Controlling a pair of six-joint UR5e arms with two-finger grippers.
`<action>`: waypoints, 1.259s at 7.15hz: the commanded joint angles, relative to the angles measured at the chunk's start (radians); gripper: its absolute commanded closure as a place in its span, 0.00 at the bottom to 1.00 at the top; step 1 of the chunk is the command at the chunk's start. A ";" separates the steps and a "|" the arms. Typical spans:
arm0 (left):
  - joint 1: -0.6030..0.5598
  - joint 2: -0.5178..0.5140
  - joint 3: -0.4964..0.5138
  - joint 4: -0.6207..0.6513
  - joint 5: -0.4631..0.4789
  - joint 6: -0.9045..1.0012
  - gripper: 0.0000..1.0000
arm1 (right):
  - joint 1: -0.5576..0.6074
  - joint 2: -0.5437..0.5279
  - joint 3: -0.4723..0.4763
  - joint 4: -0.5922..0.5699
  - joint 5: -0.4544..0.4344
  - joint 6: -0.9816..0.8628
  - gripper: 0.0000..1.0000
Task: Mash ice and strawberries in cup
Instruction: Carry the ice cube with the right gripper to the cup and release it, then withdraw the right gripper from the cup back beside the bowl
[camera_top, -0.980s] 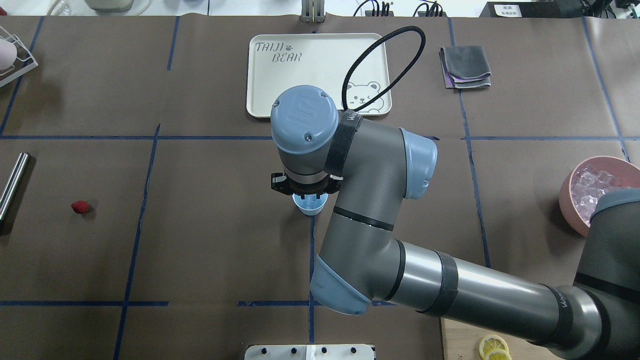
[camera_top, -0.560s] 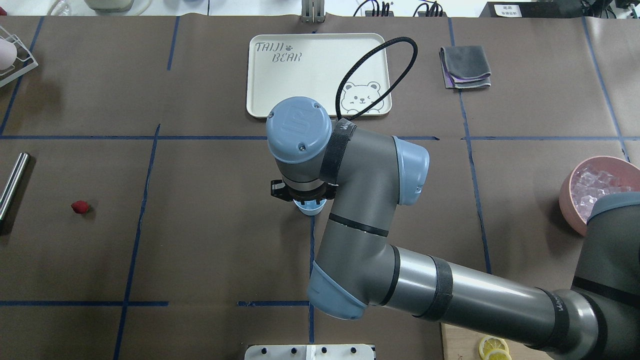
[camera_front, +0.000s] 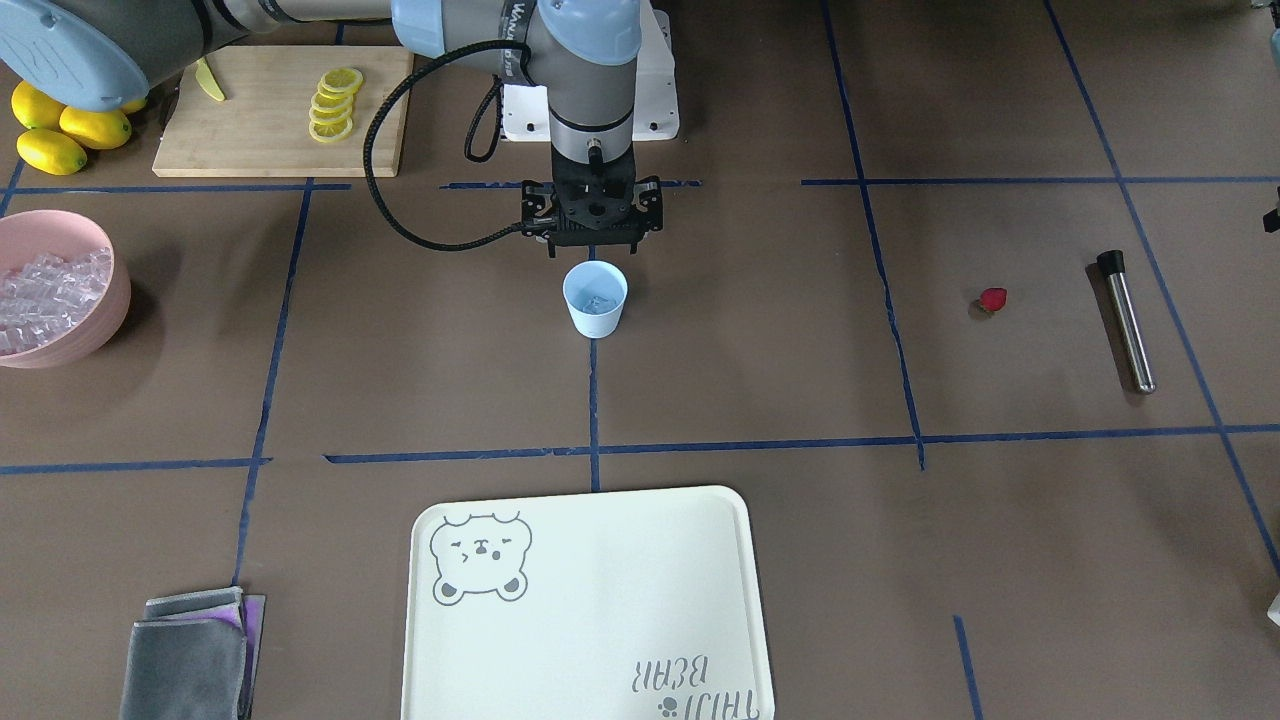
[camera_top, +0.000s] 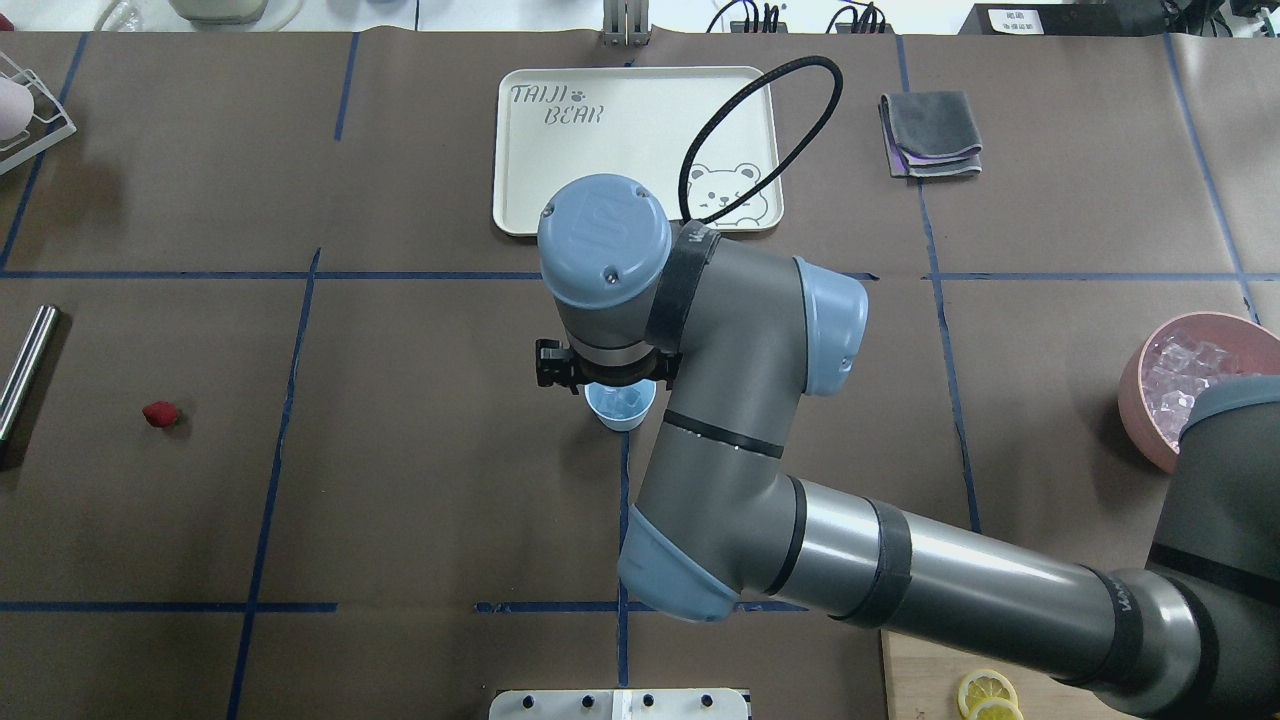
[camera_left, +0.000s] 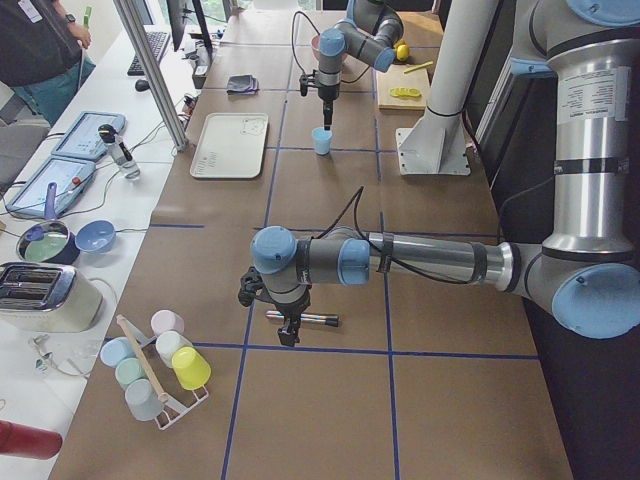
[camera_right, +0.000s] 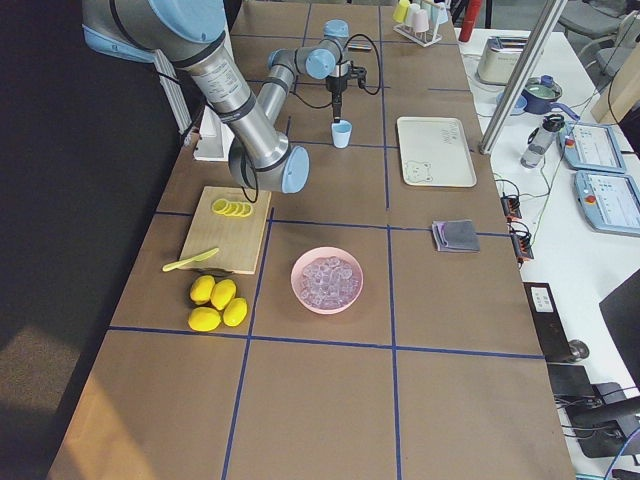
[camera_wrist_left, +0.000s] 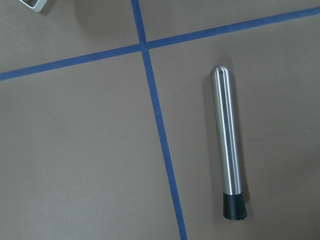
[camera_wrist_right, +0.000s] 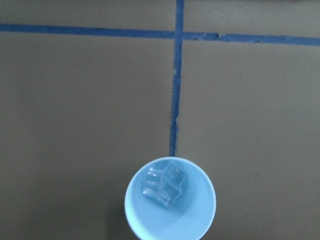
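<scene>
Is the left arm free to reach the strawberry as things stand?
Likely yes: the strawberry lies in the open beside the metal rod, and the left gripper hangs high up, off to the side of that rod, with nothing between.

Ice (camera_wrist_right: 162, 186) lies in the cup (camera_wrist_right: 196, 216); the strawberry (camera_top: 159, 413) lies well to its left.

Overhead, vs 0.6 s ago: right arm (camera_top: 740, 400) wrist has moved back toward frame top, landing near its 1.0 s position but a touch further left. Cable (camera_top: 826, 61) loop stands taller again. More of the cup (camera_top: 620, 415) mouth is uncovered, with ice (camera_top: 626, 398) showing.
</scene>
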 joint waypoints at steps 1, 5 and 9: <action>0.006 -0.010 -0.002 0.003 0.001 0.004 0.00 | 0.139 -0.022 0.005 -0.006 0.070 -0.099 0.01; 0.008 -0.065 0.000 -0.003 0.004 -0.004 0.00 | 0.543 -0.373 0.114 0.000 0.317 -0.787 0.01; 0.015 -0.086 0.015 -0.086 0.000 -0.001 0.00 | 0.906 -0.710 0.106 -0.007 0.423 -1.385 0.01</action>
